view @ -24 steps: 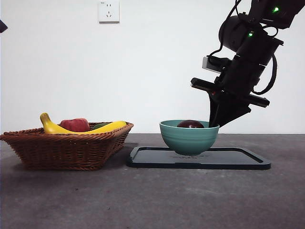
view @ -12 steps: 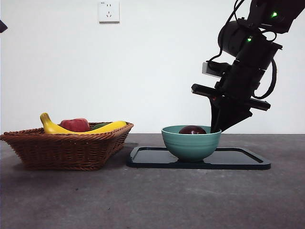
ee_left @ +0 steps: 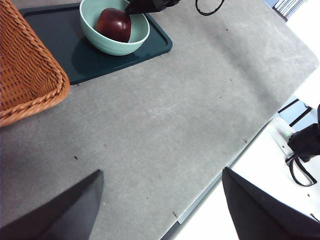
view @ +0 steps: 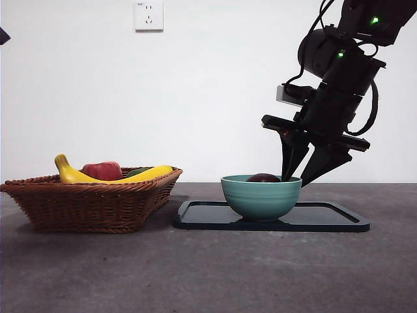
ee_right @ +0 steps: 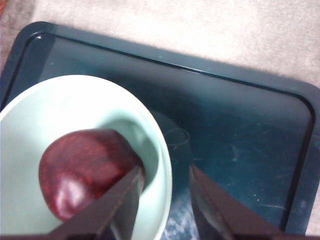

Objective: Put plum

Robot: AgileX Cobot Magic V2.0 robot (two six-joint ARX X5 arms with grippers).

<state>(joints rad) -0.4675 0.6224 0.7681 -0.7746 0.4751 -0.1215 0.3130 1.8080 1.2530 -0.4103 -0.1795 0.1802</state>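
The right pincer (view: 296,180) stood apart astride the teal bowl's (view: 260,196) rim, the plum (ee_right: 85,170) lying inside; the left pincer (ee_left: 160,200) was spread apart.

plum (view: 263,177) mostly hidden by bowl (view: 260,196) rim, front view

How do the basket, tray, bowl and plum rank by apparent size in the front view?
1. tray and basket, widths look alike
2. bowl
3. plum, mostly hidden by the bowl's rim
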